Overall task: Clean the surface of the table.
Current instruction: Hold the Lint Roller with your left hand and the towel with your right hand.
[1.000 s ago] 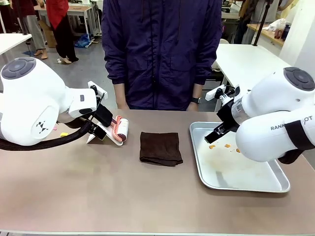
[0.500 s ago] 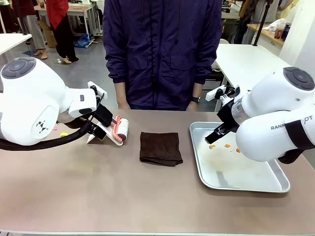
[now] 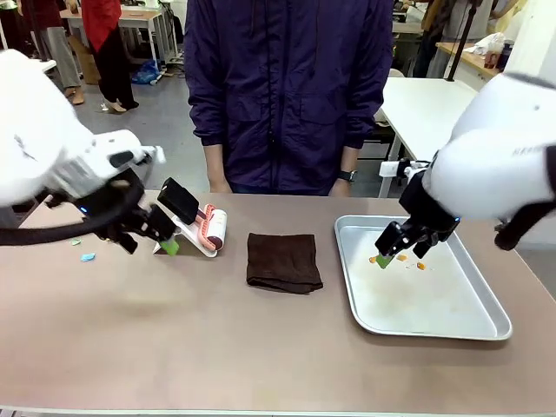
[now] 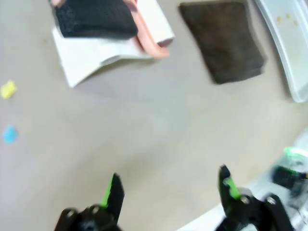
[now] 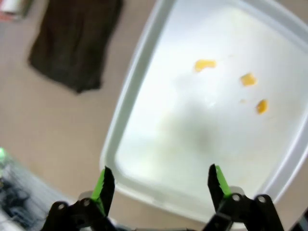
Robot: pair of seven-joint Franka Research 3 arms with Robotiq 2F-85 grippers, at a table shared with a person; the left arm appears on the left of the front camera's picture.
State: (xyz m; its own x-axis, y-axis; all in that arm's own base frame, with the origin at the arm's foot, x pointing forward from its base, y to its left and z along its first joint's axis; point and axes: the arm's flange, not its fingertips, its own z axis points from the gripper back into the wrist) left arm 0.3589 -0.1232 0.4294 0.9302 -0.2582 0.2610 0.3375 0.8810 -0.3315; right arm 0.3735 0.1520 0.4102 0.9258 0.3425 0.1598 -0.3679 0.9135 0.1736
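Left of the brown cloth (image 3: 282,261), coloured scraps (image 3: 87,256) lie on the surface (image 3: 217,339), uncleaned; the left tool (image 3: 149,241) and the right tool (image 3: 401,252) hang released.

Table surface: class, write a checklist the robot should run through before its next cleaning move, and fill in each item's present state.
1. Left gripper open and empty: ok.
2. Right gripper open and empty, above the metal tray: ok.
3. Brown cloth lying free on the table: ok.
4. Table free of debris: not ok; a yellow scrap and a blue scrap lie toward the robot's left.
5. Orange crumbs contained in the tray: ok.
6. Person's hands clear: ok; down behind the far edge.
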